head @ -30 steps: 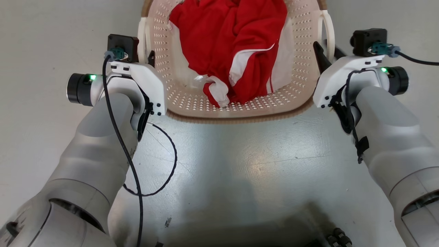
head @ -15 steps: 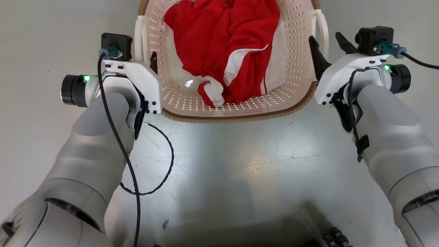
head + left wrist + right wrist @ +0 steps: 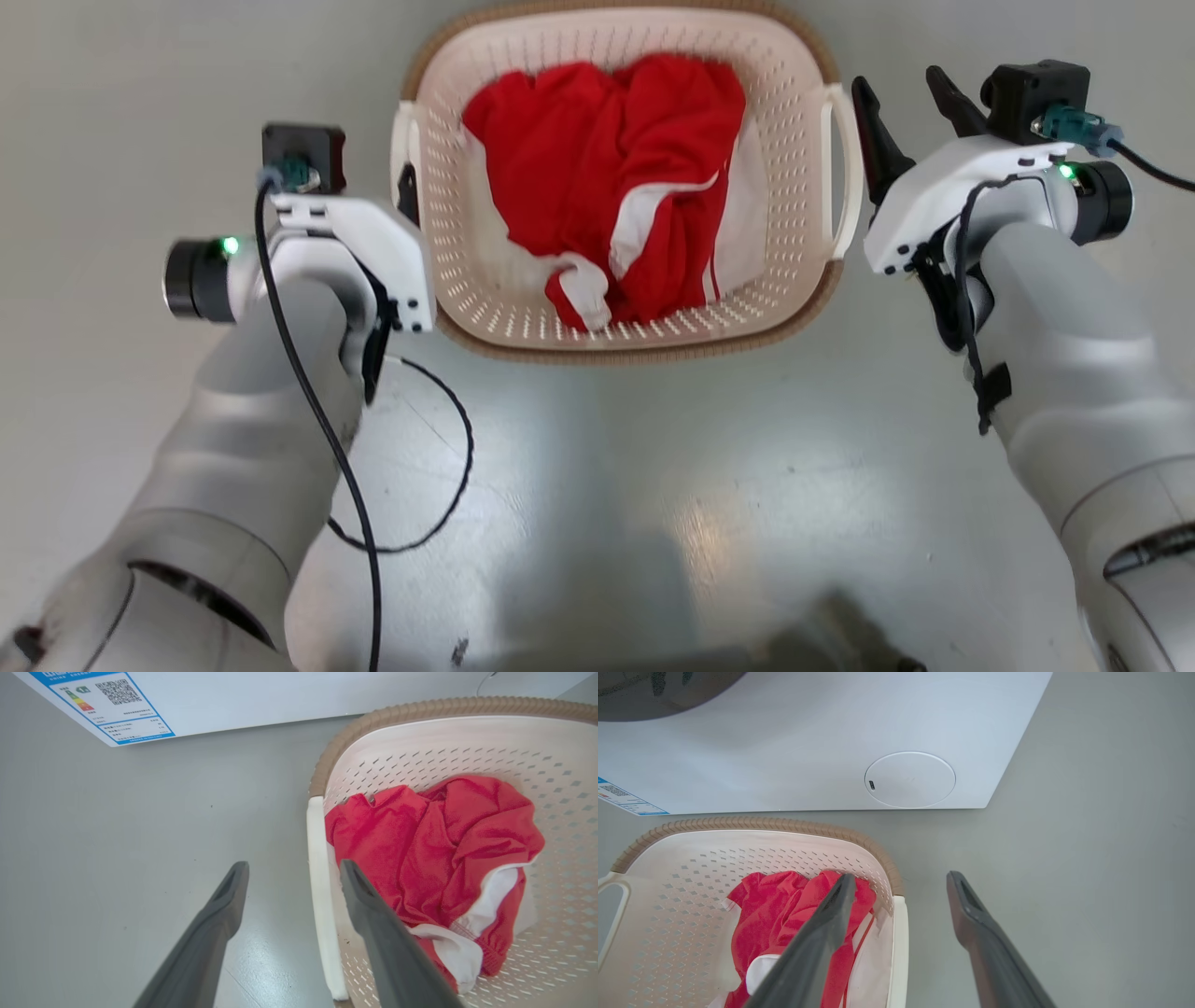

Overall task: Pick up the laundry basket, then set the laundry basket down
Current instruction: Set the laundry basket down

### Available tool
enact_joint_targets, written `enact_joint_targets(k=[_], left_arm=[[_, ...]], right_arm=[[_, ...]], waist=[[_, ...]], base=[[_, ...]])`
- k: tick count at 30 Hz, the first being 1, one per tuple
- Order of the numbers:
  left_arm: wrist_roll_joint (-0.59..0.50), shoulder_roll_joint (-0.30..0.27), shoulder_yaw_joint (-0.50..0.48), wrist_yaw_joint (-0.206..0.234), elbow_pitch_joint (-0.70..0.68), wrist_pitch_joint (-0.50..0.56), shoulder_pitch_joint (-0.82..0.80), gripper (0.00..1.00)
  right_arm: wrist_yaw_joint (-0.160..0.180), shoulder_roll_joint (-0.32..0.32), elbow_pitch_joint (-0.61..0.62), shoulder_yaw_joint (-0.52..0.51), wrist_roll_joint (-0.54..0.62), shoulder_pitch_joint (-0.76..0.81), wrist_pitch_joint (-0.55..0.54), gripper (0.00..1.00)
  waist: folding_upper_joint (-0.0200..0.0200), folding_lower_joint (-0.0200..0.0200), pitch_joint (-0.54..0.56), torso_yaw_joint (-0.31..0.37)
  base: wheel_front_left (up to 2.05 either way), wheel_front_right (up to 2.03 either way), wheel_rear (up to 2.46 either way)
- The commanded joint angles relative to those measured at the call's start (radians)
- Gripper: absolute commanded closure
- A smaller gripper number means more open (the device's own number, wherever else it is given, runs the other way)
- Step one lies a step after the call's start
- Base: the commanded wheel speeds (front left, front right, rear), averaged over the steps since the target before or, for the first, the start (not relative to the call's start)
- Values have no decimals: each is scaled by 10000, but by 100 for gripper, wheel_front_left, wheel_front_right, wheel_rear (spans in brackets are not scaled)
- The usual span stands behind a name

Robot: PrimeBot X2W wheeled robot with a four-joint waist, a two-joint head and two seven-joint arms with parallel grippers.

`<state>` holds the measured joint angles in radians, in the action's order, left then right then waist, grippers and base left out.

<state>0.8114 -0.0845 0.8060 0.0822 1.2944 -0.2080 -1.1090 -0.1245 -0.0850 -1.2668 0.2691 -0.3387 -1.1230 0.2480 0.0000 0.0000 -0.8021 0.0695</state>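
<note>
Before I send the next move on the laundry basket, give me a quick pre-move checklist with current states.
1. The left tool is open, straddling the left white loop handle, unclamped: ok.
2. The right tool is open, straddling the right white loop handle: ok.
3. The cream-white perforated plastic laundry basket with brown woven-look rim is held by neither tool and looks level on the grey floor: ok.
4. The crumpled red-and-white garment lies fully inside the rim: ok.
5. Bare floor separates the basket from the white appliance front: ok.
6. The inner fingers are clear of the garment: cannot tell.
</note>
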Motion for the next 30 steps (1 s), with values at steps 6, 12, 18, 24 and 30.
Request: enact_joint_targets(k=[6,12,18,24,30], left_arm=[[292,-306,-422,-77,-136,-443,776,0],[296,-693,-911,-121,-920,-531,1506,0],[-186,-1210,-1794,85,-2521,-535,2982,0],[-699,-1383,-2788,113,-3972,-537,4537,0],[-1295,-1602,-3977,194,-5624,-537,6034,0]], right_arm=[[-62,-59,793,-613,848,1279,135,0],[-62,-257,1570,-1461,1763,2216,136,0],[-62,-248,2141,-2111,2525,3207,136,0],[-62,-196,3130,-2309,2931,4347,137,0],[-62,-190,4317,-2279,2856,5358,137,0]], waist=[[0,0,1446,-166],[0,0,2743,-213],[0,0,4145,-217],[0,0,5388,-348],[0,0,6236,-383]], base=[[0,0,0],[0,0,0],[0,0,0],[0,0,0],[0,0,0]])
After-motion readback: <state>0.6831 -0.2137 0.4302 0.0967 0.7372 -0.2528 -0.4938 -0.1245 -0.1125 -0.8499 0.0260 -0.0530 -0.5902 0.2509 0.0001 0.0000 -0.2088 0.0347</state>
